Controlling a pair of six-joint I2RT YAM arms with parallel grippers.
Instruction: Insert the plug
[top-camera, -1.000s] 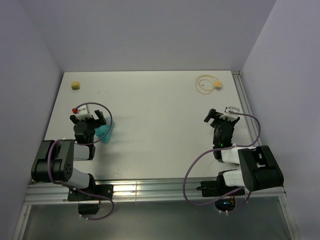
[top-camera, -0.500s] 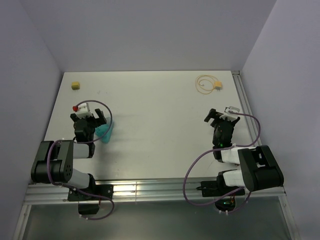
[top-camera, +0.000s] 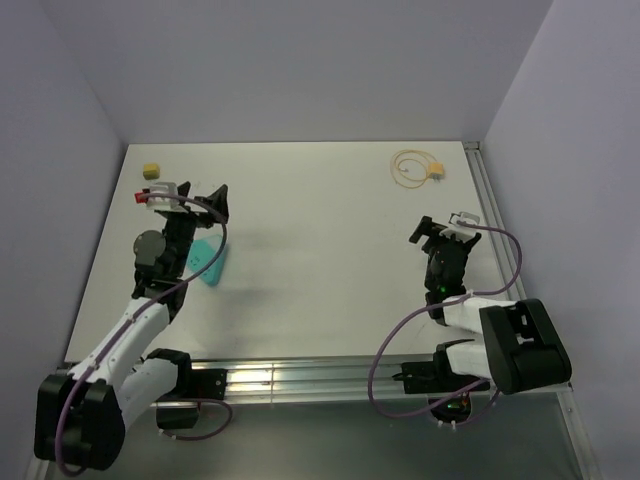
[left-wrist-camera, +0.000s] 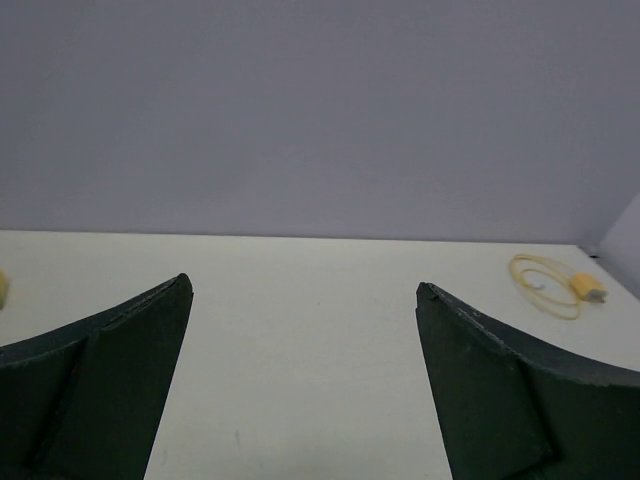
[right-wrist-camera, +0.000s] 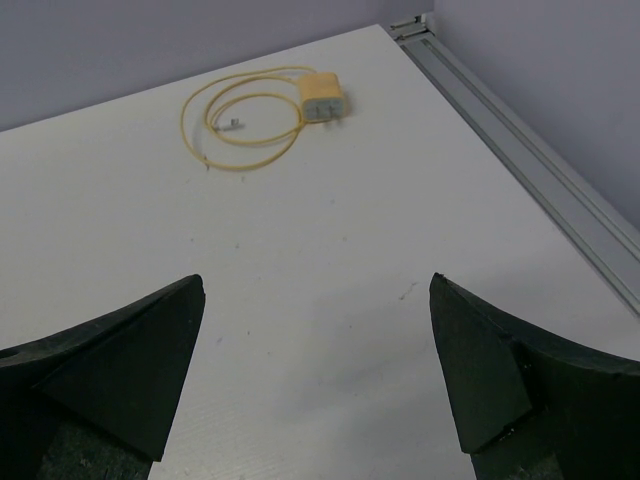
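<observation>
Jaws of both arms stand spread wide with nothing between them. Left gripper (left-wrist-camera: 303, 286): its two dark fingers frame bare table (top-camera: 320, 230) and, beyond it, the pale back wall (left-wrist-camera: 320, 110). In the overhead view it is held over the left side of the table, close to a teal block (top-camera: 208, 262) that lies flat on the surface, not touching it. Right gripper (right-wrist-camera: 318, 280): it is held over the right side of the table, pointing toward the far right corner. Plug (right-wrist-camera: 322, 97): a small yellow block lying on the table near that far right corner, well apart from both grippers, with two metal prongs showing on the face turned toward the right wrist camera. Cable (right-wrist-camera: 184, 118): thin and pale yellow, coiled in a loose loop just beside the plug. Yellow block (top-camera: 151, 171): a small piece near the far left corner. Rail (right-wrist-camera: 520, 160): a grey metal strip along the table's right edge.
</observation>
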